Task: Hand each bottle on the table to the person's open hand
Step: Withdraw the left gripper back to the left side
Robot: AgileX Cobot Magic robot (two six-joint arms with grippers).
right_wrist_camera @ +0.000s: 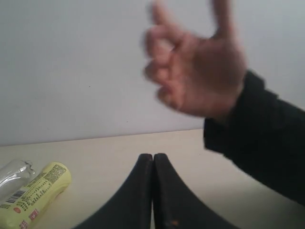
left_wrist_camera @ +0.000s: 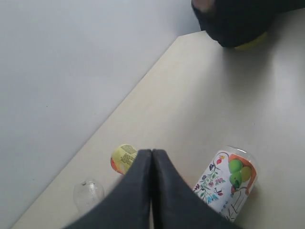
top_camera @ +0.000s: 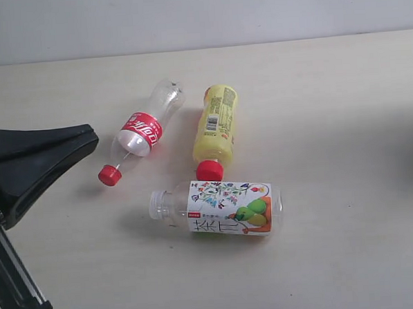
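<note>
Three bottles lie on their sides on the table (top_camera: 328, 99). One is clear with a red label and cap (top_camera: 142, 133), one is yellow with a red cap (top_camera: 216, 126), and one is clear with a pear-picture label (top_camera: 226, 207). My left gripper (top_camera: 95, 137) is shut and empty, just left of the red-label bottle. The left wrist view shows its closed tips (left_wrist_camera: 152, 152) over the yellow bottle (left_wrist_camera: 123, 157) and pear bottle (left_wrist_camera: 228, 183). My right gripper (right_wrist_camera: 153, 156) is shut and empty. The person's hand (right_wrist_camera: 195, 71) is raised beyond it, blurred, fingers partly curled.
The hand's dark sleeve (right_wrist_camera: 262, 138) reaches in over the table. The yellow bottle (right_wrist_camera: 33, 193) and a clear bottle (right_wrist_camera: 14, 174) lie off to one side of the right gripper. A dark shape (left_wrist_camera: 238, 21) sits at the table's far end. A pale wall (top_camera: 199, 16) backs the table.
</note>
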